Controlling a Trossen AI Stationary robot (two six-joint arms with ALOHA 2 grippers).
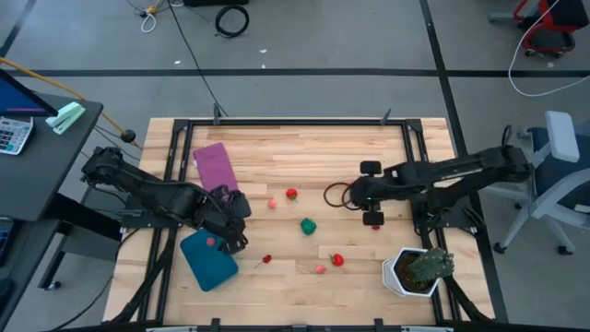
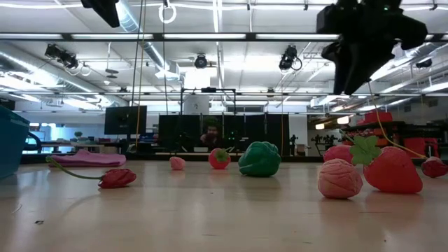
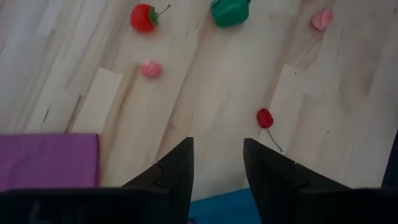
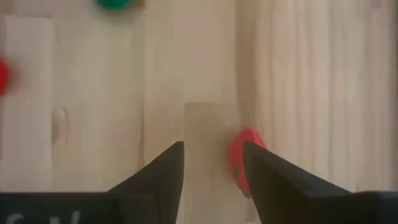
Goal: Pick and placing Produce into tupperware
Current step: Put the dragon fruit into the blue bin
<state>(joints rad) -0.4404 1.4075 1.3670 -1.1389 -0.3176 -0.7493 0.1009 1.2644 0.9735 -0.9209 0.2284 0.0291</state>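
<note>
While most of the produce sat loose on the table (image 1: 277, 148), progress looked early. Tupperware (image 1: 205, 263) was at the near-left, with what seemed to be one small pink piece (image 1: 211, 243) inside by its far rim. Left gripper (image 1: 236, 221) hovered over that rim, fingers spread, nothing between them. Right gripper (image 1: 361, 195) hung mid-table, fingers apart and empty, a red piece (image 4: 239, 165) just beside one finger.

Left to move, by size:
- green pepper (image 1: 308, 225), centre
- strawberry (image 1: 336, 260), near the plant pot
- red tomato (image 1: 291, 194)
- pink pieces (image 1: 273, 204) and (image 1: 320, 269)
- cherry-like piece (image 1: 267, 259), nearest the tupperware
</note>
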